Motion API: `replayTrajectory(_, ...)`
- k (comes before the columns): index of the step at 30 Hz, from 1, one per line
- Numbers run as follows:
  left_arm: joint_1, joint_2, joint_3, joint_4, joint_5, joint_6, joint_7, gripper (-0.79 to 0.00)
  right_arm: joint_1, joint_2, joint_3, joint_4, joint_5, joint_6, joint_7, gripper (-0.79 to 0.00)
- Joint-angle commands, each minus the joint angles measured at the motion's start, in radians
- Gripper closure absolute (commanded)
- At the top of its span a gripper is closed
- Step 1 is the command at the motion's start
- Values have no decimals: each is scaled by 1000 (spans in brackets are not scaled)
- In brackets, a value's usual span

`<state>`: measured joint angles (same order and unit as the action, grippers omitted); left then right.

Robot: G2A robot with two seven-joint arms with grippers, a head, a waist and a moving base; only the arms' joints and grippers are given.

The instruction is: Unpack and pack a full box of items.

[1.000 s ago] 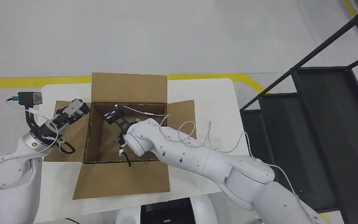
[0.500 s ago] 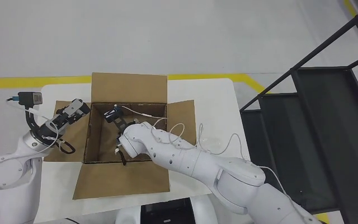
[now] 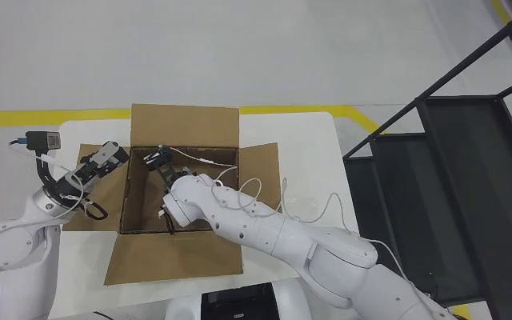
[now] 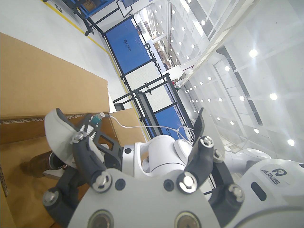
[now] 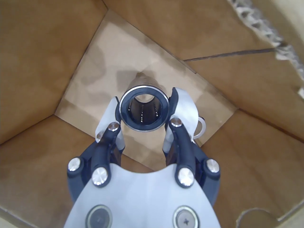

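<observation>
Your right gripper [image 5: 144, 98] is deep inside the open brown cardboard box [image 5: 35, 48], its fingers closed narrow on the rim of a short steel cylinder sleeve with a hollow bore and rows of small balls inside [image 5: 144, 109]. The sleeve stands upright over the middle of the box floor. You cannot tell from here whether its lower end rests on the floor or hangs just above it.

The floor around it is bare cardboard but for a white ring-shaped item beside the right finger, so this reads either as one of the last items coming out or one of the first going in; I lean towards unpacking. If so, the next move calls for a straight lift along the sleeve's own axis until it clears the top edge of the box. The grip looks to sit high on a smooth round wall, so a tilt could let it slip.

Your left gripper [image 4: 127, 116] hangs spread wide and holding nothing, just outside the box's left wall above the folded-out flap [image 3: 108, 158].

Mind the thin white cable [image 3: 200, 156] draped across the box opening beside your right arm, and the raised back flap [image 3: 186, 124]; both stand close to the way out. The box sits on a white table [image 3: 304, 136].
</observation>
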<state>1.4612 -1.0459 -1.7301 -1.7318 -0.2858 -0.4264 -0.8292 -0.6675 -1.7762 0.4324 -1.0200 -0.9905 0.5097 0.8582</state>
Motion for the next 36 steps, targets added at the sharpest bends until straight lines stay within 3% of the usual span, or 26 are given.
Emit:
replayTrajectory(1,0,0,0,0,0,0,0,-785,-13,26,42,-58,-37,0,18,0)
replayTrajectory(7,0,0,0,0,0,0,0,-785,-131,115,173,-371,-174,-28,139,0)
replayTrajectory(15,0,0,0,0,0,0,0,-785,-357,197,344,-726,-249,-183,201,0)
replayTrajectory(23,0,0,0,0,0,0,0,-785,-486,236,454,-840,-262,-325,205,0)
replayTrajectory(36,0,0,0,0,0,0,0,-785,-551,261,560,-937,-219,-438,171,0)
